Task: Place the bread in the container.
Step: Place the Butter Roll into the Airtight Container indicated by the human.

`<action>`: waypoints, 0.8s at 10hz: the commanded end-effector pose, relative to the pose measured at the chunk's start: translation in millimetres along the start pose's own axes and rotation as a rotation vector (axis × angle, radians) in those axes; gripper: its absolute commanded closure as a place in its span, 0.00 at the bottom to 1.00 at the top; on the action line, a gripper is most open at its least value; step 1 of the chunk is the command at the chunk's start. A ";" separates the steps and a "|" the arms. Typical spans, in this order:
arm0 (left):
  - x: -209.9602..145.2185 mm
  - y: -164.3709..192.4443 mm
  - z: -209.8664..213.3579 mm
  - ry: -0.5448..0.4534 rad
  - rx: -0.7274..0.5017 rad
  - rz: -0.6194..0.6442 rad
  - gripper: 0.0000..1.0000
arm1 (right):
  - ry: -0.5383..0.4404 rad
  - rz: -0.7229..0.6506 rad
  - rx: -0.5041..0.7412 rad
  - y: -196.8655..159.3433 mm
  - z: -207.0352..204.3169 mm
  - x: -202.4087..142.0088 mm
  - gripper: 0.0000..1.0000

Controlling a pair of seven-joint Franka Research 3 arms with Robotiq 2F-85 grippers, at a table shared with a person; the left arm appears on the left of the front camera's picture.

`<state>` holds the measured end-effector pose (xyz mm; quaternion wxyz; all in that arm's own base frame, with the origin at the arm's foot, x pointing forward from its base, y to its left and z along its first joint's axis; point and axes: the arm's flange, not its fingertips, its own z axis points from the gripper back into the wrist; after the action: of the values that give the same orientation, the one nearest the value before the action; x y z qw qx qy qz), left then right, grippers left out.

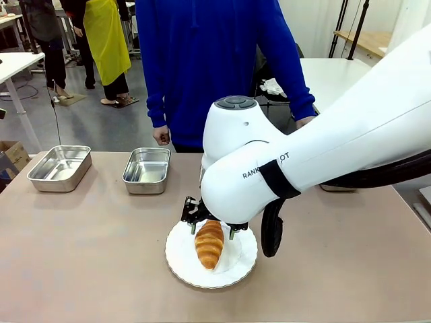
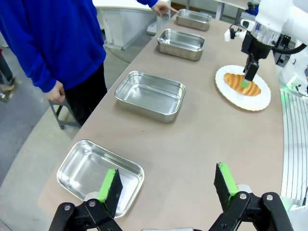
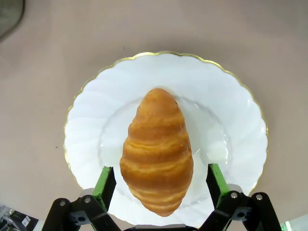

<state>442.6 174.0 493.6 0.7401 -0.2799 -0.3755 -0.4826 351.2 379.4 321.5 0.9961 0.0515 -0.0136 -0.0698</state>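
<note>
On white plate (image 3: 231,120), bread (image 3: 156,151), apart from 4 containers (image 2: 149,111)

Robot lab: white work tables (image 1: 13,64), concrete floor (image 1: 94,124), cabling, apron-clad person (image 1: 104,33) behind

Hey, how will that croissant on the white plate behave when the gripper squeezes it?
The croissant looks puffy and layered, so probably light and soft, likely denting when squeezed. Its rounded, tapered shape might swivel between the open fingers of the right gripper. The glossy plate may let it slide if nudged.
</note>
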 end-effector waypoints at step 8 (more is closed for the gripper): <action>1.3 -1.4 1.0 -0.006 0.001 -0.004 0.00 | 0.052 0.117 -0.035 12.7 -18.5 5.7 0.19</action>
<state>442.6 174.0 493.5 0.7401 -0.2799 -0.3755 -0.4826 355.2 388.8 300.1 0.9988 0.0436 0.0085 -0.0217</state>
